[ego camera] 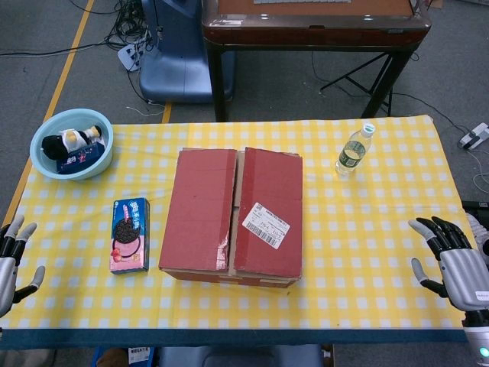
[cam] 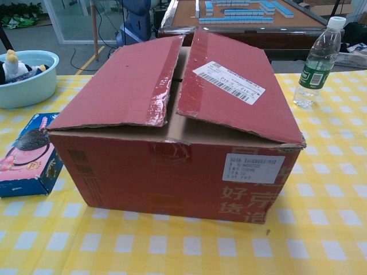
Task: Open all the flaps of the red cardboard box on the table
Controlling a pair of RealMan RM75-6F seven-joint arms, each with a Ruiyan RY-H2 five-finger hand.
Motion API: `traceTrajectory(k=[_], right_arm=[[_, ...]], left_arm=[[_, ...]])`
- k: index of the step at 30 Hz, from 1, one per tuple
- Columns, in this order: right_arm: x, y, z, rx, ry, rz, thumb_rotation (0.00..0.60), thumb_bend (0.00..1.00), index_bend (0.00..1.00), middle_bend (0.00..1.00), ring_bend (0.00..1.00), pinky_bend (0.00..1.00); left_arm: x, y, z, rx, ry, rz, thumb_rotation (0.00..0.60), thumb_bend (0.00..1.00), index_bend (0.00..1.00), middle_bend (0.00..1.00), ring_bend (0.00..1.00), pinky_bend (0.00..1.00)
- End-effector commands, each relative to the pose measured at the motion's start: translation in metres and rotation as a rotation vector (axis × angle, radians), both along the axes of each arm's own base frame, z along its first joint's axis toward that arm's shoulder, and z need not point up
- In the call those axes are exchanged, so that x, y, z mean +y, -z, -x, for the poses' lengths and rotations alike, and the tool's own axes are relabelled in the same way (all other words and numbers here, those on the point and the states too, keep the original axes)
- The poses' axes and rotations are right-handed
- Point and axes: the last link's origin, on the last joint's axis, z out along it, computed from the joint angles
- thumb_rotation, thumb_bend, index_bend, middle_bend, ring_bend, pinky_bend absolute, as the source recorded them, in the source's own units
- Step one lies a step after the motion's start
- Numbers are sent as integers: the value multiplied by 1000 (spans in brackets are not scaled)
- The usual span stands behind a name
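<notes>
Red cardboard box flaps nearly closed.

From my station I counted one red cardboard box with two top flaps, each slightly raised. There was one cookie box, one water bottle and one light blue bowl with a few small items inside that I could not count. Two hands showed: the left hand and the right hand.
</notes>
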Motion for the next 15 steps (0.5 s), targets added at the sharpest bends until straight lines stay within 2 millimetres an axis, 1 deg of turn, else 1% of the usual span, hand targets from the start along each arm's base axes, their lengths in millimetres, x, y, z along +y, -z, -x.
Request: traceTrajectory(k=[1,11,14,15], right_arm=[[0,0,0,0,-1,-1,600,406,144,143,71,104],[-1,0,-3,12,-25,-17,600,411,144,144,71,104],[-4,0,-8,19,-54,-35,600,465,144,144,71,104],[-6,0,-10,21,-66,-43,600,501,144,144,71,104]], left_arm=[[0,0,0,0,-2,2,600,397,60,0,0,0],[-1,0,1,-3,-9,5,600,397,60,0,0,0],[-1,1,0,-1,-9,7,600,396,60,0,0,0],[-1,1,0,-1,-9,7,600,397,60,0,0,0]])
